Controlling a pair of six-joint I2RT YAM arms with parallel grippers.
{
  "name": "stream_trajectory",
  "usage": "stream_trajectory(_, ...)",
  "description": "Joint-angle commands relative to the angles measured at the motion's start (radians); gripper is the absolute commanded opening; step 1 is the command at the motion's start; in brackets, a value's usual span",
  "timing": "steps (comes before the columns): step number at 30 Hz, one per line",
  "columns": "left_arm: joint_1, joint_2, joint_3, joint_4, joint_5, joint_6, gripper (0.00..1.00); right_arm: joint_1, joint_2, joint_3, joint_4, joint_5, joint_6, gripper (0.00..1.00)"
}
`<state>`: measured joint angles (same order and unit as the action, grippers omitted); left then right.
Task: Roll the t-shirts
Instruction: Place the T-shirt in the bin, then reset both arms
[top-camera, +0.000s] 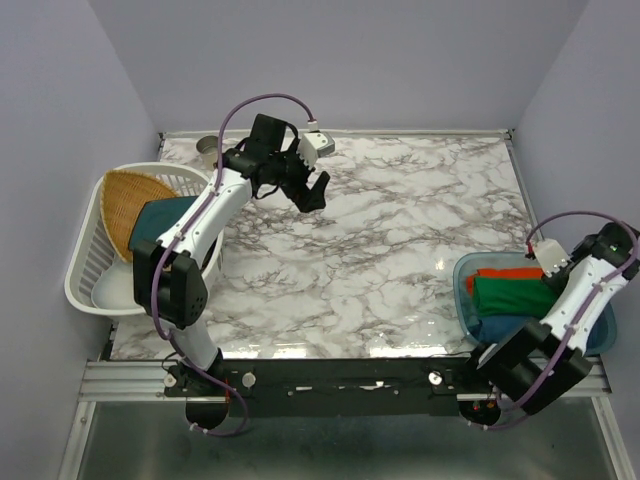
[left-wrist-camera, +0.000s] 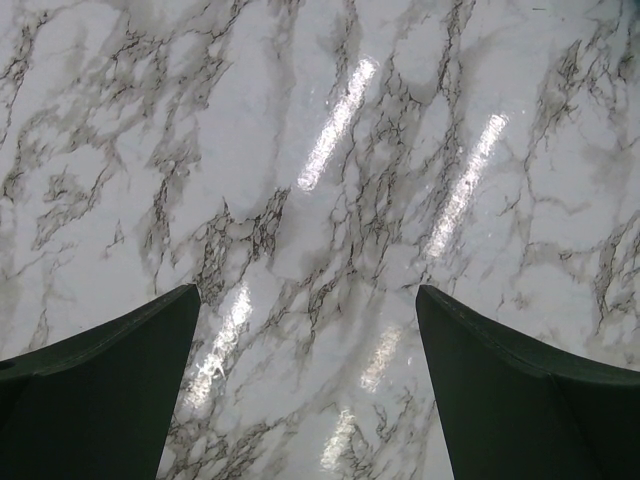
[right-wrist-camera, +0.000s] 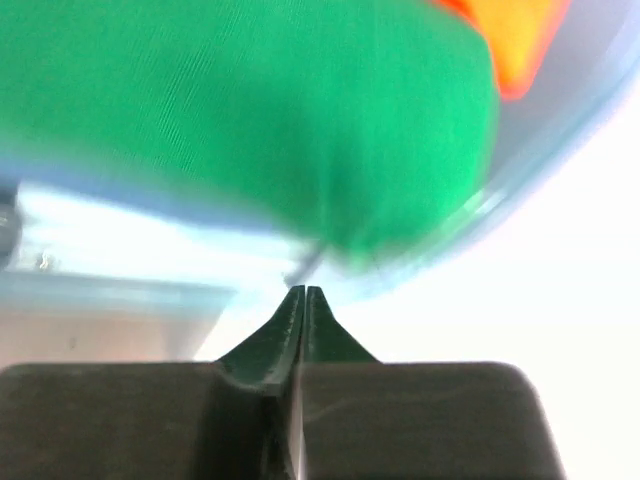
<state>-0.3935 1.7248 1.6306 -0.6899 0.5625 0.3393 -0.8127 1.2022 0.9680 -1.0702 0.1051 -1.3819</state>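
Note:
Three rolled t-shirts lie in a clear blue bin at the table's right edge: a bright green one, an orange-red one behind it and a blue one in front. My right gripper is shut and empty, just short of the green roll. The orange-red roll shows at the upper right of the right wrist view. My right arm reaches over the bin. My left gripper is open and empty above bare marble at the back left, and shows open in its wrist view.
A white laundry basket stands at the left edge, holding a wicker tray and a dark teal plate. A small grey cup sits at the back left corner. Walls close in the table on three sides.

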Motion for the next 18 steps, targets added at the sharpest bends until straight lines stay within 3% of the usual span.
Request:
stream_trajectory(1, 0.005, -0.076, -0.017, 0.030, 0.045, -0.008, 0.99, -0.005, -0.124, 0.311, -0.287, -0.099, 0.021, 0.32)
stream_trajectory(2, 0.005, -0.082, -0.023, 0.042, 0.043, -0.014, 0.99, -0.002, -0.113, 0.360, -0.289, -0.143, 0.055, 0.99)
stream_trajectory(5, 0.005, -0.082, -0.023, 0.075, 0.013, -0.060, 0.99, 0.052, -0.052, 0.559, -0.301, -0.351, 0.208, 1.00)
stream_trajectory(6, 0.005, -0.079, -0.018, 0.079, -0.005, -0.075, 0.99, 0.073, -0.032, 0.604, -0.348, -0.527, 0.239, 1.00)
stream_trajectory(7, 0.007, -0.076, -0.015, 0.084, -0.031, -0.092, 0.99, 0.099, -0.004, 0.639, -0.332, -0.589, 0.406, 1.00)
stream_trajectory(9, 0.005, -0.079, -0.017, 0.086, -0.105, -0.106, 0.99, 0.231, 0.002, 0.672, -0.149, -0.611, 0.666, 1.00)
stream_trajectory(11, 0.005, -0.091, -0.029, 0.087, -0.137, -0.086, 0.99, 0.402, 0.028, 0.682, -0.074, -0.579, 0.858, 1.00)
stream_trajectory(14, 0.005, -0.106, -0.038, 0.082, -0.190, -0.069, 0.99, 0.556, 0.081, 0.686, 0.059, -0.602, 1.022, 1.00)
stream_trajectory(18, 0.005, -0.126, -0.066, 0.087, -0.219, -0.053, 0.99, 0.676, 0.149, 0.709, 0.146, -0.617, 1.119, 1.00)
